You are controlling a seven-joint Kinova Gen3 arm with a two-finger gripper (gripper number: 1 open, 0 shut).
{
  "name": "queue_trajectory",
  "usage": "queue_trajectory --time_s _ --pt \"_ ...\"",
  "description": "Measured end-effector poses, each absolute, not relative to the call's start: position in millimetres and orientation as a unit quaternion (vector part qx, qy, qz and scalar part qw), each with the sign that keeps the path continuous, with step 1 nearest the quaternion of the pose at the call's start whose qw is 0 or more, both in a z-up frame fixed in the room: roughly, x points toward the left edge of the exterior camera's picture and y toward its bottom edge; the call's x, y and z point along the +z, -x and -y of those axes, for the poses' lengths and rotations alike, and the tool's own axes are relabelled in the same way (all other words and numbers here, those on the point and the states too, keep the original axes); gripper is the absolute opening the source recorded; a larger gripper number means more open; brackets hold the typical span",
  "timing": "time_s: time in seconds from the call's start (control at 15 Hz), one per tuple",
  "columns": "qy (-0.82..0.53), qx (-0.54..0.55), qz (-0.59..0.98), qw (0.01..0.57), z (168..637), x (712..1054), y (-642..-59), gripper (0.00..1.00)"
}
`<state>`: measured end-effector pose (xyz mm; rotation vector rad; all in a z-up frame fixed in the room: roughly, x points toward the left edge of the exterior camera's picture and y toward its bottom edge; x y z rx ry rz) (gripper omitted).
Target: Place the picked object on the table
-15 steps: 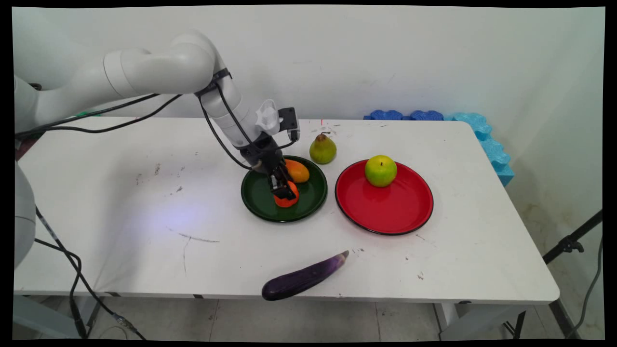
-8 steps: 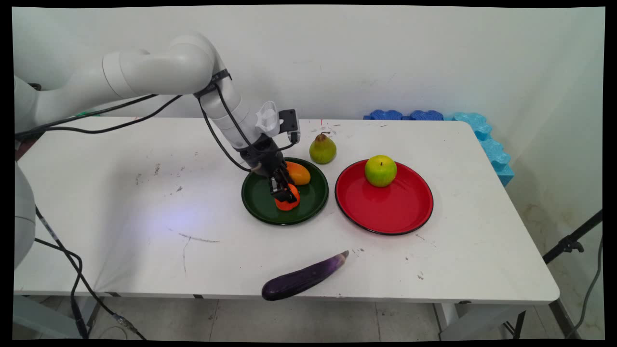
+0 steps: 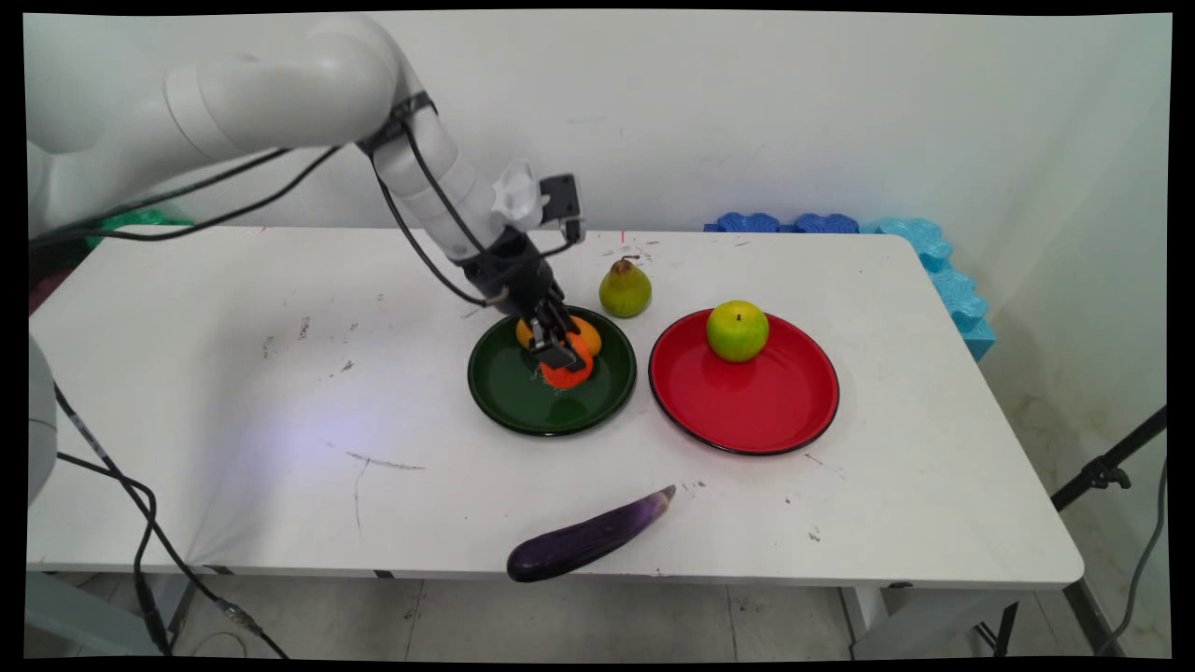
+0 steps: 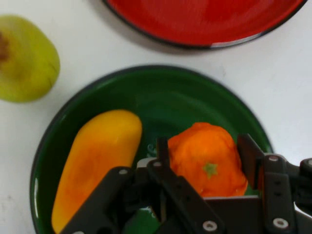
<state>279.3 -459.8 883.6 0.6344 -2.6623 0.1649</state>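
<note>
My gripper (image 3: 558, 359) (image 4: 204, 151) is shut on a small orange fruit (image 3: 568, 371) (image 4: 207, 158) with a green stem mark, held a little above the dark green plate (image 3: 504, 392) (image 4: 195, 92). A yellow-orange mango (image 3: 586, 333) (image 4: 95, 161) lies on that plate just behind the held fruit. Beyond the plate's far rim a green pear (image 3: 625, 287) (image 4: 27, 58) stands on the table.
A red plate (image 3: 756, 401) (image 4: 204, 19) to the right of the green one carries a green apple (image 3: 738, 330). A purple eggplant (image 3: 588, 537) lies near the table's front edge. Blue foam pieces (image 3: 924, 252) sit at the far right corner.
The gripper has risen and drawn back slightly with the orange fruit in it, lifting the fruit off the green plate. The arm's upper links have swung higher.
</note>
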Motion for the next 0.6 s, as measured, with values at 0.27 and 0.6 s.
queue_trajectory --time_s 0.27,0.6 --pt "-0.23 0.062 0.946 0.218 446 922 -267 0.0" --pt "-0.233 0.059 0.942 0.233 429 950 -254 0.0"
